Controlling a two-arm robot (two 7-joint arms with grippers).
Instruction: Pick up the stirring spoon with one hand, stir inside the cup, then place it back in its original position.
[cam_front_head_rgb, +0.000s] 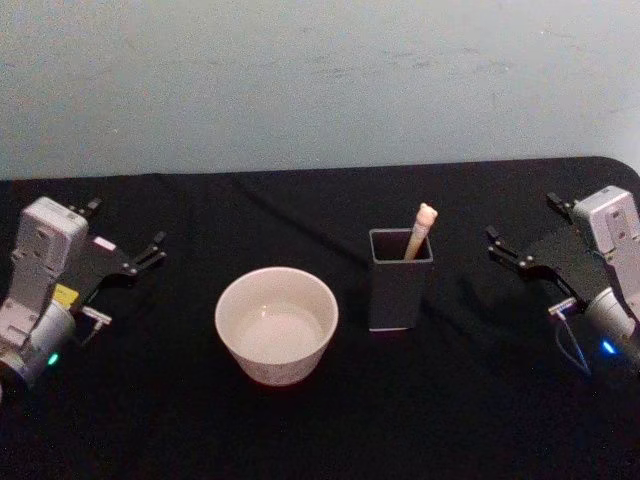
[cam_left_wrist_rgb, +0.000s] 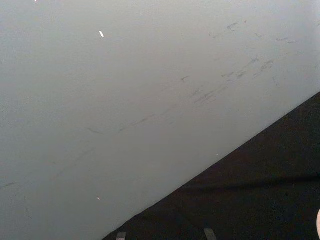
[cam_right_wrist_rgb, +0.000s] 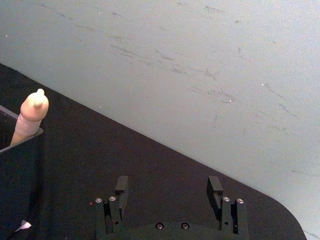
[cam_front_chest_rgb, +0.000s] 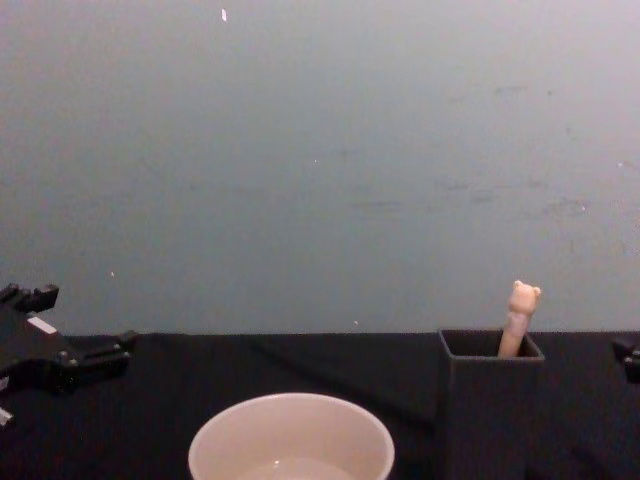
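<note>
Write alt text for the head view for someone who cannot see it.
A cream cup sits on the black table, and to its right a dark square holder holds the stirring spoon, handle leaning out. The left gripper and right gripper sit at the table's sides, fingers open, holding nothing.

Head view: high, looking forward and down on the black table (cam_front_head_rgb: 300, 430), the holder (cam_front_head_rgb: 399, 290) just right of centre.
Chest view: low, near, side-on, about level with the holder's mouth, facing the wall (cam_front_chest_rgb: 300, 150).
Right wrist view: close to the holder, aimed past it at the wall, with the right gripper (cam_right_wrist_rgb: 168, 185) in the foreground.
Left wrist view: tilted, facing the wall and the table's back edge.
Shared: the head, chest and right wrist views all take in the holder and the spoon (cam_front_head_rgb: 420, 228). The head and chest views also share the cup (cam_front_head_rgb: 277, 325) to the holder's left.
</note>
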